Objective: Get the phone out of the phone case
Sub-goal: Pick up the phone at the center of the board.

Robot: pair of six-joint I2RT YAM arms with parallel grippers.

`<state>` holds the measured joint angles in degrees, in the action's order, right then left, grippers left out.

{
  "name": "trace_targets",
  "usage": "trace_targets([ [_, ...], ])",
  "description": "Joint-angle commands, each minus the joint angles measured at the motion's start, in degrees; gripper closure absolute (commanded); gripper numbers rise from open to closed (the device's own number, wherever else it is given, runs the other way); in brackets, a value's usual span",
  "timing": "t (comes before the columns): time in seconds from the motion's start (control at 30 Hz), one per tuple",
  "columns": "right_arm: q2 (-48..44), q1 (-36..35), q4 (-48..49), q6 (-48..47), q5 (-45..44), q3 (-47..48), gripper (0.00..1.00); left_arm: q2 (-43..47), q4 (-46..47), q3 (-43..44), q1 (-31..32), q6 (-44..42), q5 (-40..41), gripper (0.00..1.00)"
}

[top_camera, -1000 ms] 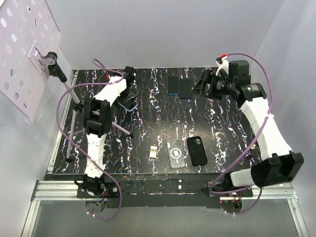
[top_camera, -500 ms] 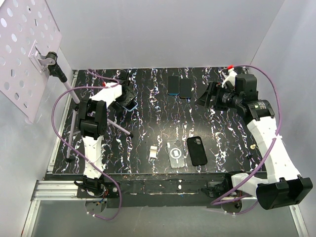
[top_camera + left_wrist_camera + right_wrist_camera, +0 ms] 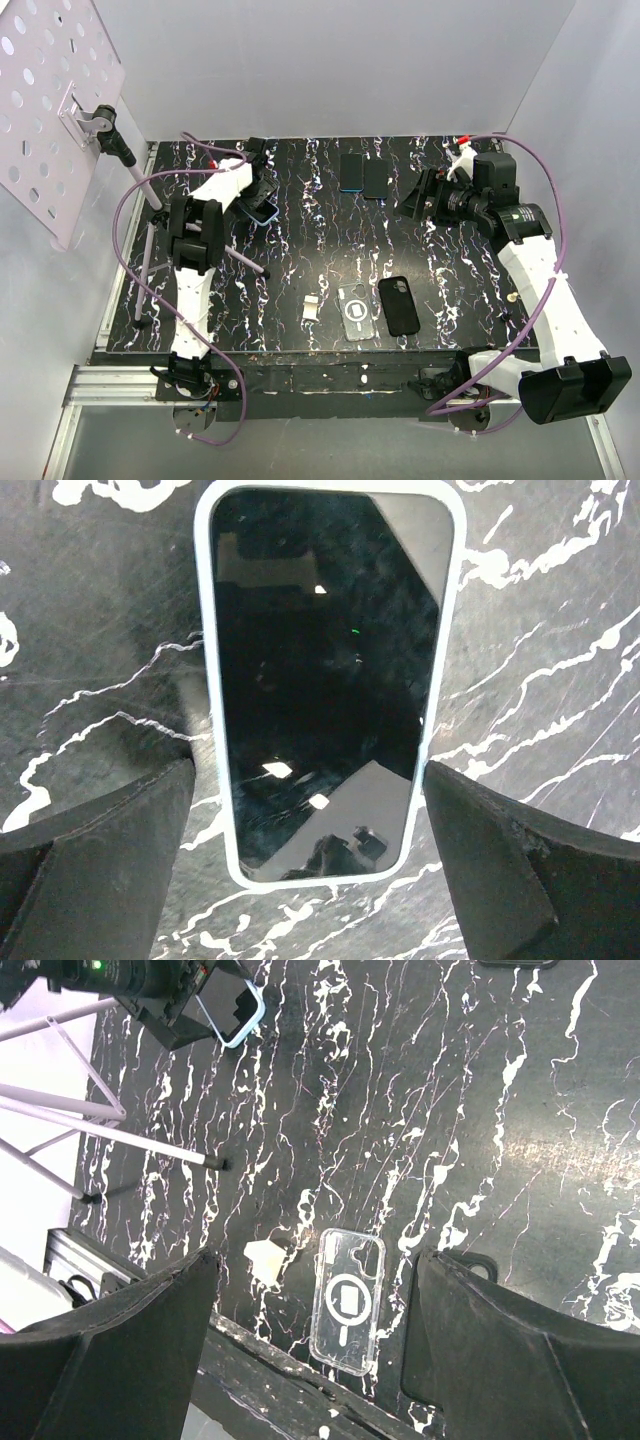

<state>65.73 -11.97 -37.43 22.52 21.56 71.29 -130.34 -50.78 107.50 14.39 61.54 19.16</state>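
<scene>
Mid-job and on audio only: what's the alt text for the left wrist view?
A glossy black-screened phone in a pale blue rimmed case lies face up on the black white-veined marble tabletop, centred between the open left hand. Its two dark fingers closely flank the case's lower half; whether they touch it cannot be told.

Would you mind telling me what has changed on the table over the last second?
The right gripper drifted from the far edge a little toward the near side, and its arm's elbow swung out to the right. It stayed open and empty. The left gripper came down low over the blue-cased phone, open. The phone, clear case and small white piece lie unmoved.
</scene>
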Motion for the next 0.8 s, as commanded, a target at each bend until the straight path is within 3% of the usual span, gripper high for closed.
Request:
trace_targets([
  [0.0, -0.26, 0.19, 2.19, -0.64, 0.24, -0.97, 0.14, -8.24, -15.36, 10.95, -0.07, 5.25, 4.83, 0.02],
  [0.1, -0.52, 0.19, 2.45, -0.55, 0.15, -1.24, 0.14, -14.31, -25.92, 20.80, -0.15, 6.48, 5.01, 0.02],
  [0.27, -1.13, 0.10, 2.28, -0.20, 0.41, -2.03, 0.14, -15.03, -24.90, 18.19, -0.07, 5.70, 3.00, 0.05],
  [0.33, -2.01, 0.19, 2.01, -0.20, -0.03, -2.29, 0.14, -13.89, -21.13, 14.94, -0.15, 3.86, 2.03, 0.23],
  [0.4, -2.89, 0.19, 1.48, -0.37, -0.99, -2.55, 0.14, -11.87, -16.82, 11.78, -0.07, 1.14, 0.19, 0.54],
  [0.47, -3.77, 0.28, 0.87, -0.46, -1.78, -2.82, 0.14, -9.33, -12.17, 9.05, 0.20, -2.54, -1.83, 0.69],
  [0.5, -4.12, 0.19, 0.69, -0.46, -2.13, -2.99, 0.14, -7.40, -7.97, 7.04, 0.63, -5.35, -3.32, 0.83],
  [0.57, -4.65, 0.19, 0.17, -0.46, -2.92, -3.69, 0.14, -1.96, 1.17, 1.42, 2.04, -11.15, -7.53, 0.96],
  [0.7, -5.88, 0.19, 0.16, -0.46, -3.98, -7.03, 0.14, 7.28, 16.13, -8.09, 4.85, -22.14, -15.62, 0.98],
  [0.77, -6.58, 0.19, 0.69, -0.03, -3.98, -8.96, 0.14, 10.27, 17.65, -9.32, 6.08, -24.35, -19.15, 1.00],
])
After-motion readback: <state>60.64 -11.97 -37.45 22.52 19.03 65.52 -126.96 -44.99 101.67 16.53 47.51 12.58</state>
